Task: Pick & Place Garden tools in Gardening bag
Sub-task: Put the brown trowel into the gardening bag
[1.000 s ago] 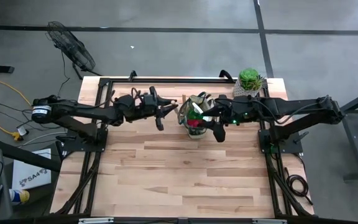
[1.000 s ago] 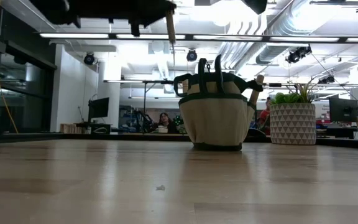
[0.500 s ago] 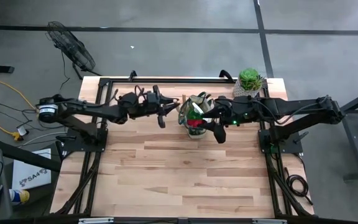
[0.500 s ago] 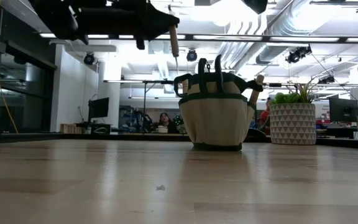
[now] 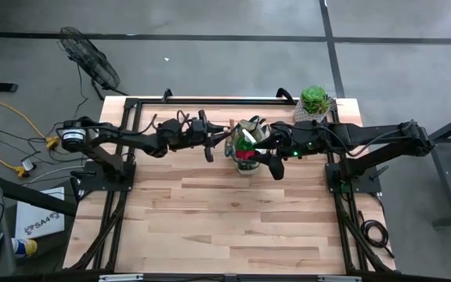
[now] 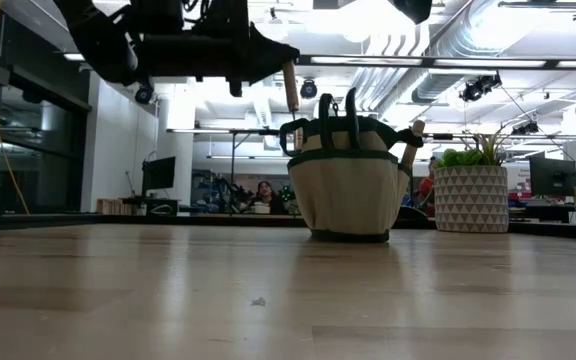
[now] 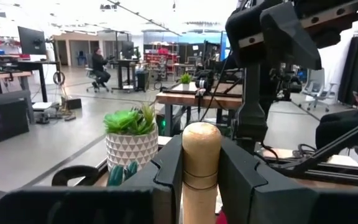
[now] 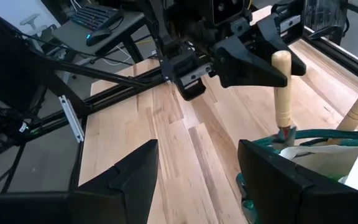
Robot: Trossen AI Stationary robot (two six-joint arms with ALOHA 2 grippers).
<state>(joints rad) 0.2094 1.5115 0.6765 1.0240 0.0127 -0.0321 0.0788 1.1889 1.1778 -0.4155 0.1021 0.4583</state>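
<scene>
The gardening bag [image 5: 245, 149] [image 6: 346, 185] stands upright on its base at the table's far middle. A wooden tool handle [image 6: 413, 140] sticks out of its right side, and red and green items show inside. My left gripper [image 5: 214, 141] [image 6: 268, 55] is just left of the bag, shut on a wooden-handled garden tool [image 6: 290, 88] [image 8: 281, 81]. The tool's thin metal shaft [image 8: 284, 130] reaches down to the bag's left rim. My right gripper [image 5: 276, 164] [image 8: 194, 180] hangs open above the bag's near right side, holding nothing. My left gripper pinches the tool's wooden handle between its two fingers [image 8: 247, 65], just below the rounded top end [image 7: 202, 134]. The fingers come level from the table's left and lie across the handle. The tool hangs upright, clear of the table, with its metal end down at the bag's rim.
A green succulent in a pale patterned pot [image 5: 314, 102] [image 6: 471, 195] stands at the far right corner, right of the bag. The wooden tabletop [image 5: 233, 219] stretches bare toward the near edge. People sit in the room beyond the table.
My left gripper has gone down and toward the table's right, closing on the bag with the tool still in its hold. The tool has stayed upright, and its lower end has come down to the bag's left rim.
</scene>
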